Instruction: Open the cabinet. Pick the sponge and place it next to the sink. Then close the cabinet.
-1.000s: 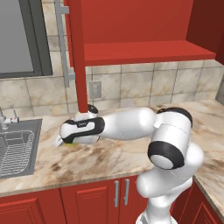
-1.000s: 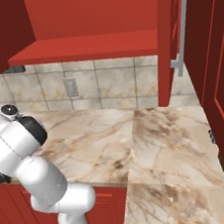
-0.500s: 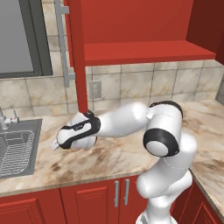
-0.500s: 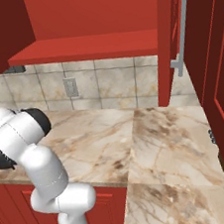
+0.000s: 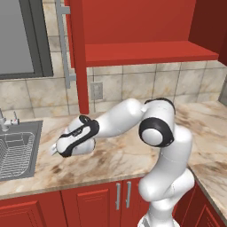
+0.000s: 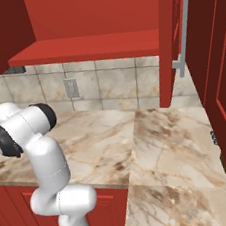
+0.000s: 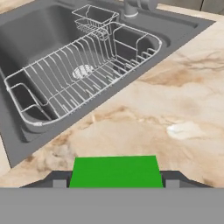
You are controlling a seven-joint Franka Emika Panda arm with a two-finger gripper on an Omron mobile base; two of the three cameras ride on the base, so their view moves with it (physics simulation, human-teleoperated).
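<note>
One white robot arm [image 5: 133, 117] reaches left across the marble surface [image 5: 119, 155] toward the one grey sink [image 5: 17, 148], its jaws closed on the single green sponge [image 7: 114, 171]. In the hand view the sponge sits between the two dark finger tips at the bottom of the frame, held above the surface just short of the sink's near rim [image 7: 65, 131]. One wire rack [image 7: 74, 74] lies inside the basin, with a smaller wire basket at its far end, and the base of one silver faucet [image 7: 131, 6] rises at the back edge.

Above, the red cabinet [image 5: 137, 26] stands open. Its left door [image 5: 75, 53] is swung out edge-on, one long silver bar handle [image 5: 64, 44] beside it. In the right base view the second door [image 6: 168, 37] also stands open, carrying its own bar handle [image 6: 184, 25]. The one visible shelf [image 6: 91, 47] shows bare red. One wall outlet [image 5: 96, 91] sits in the tiled backsplash below.
</note>
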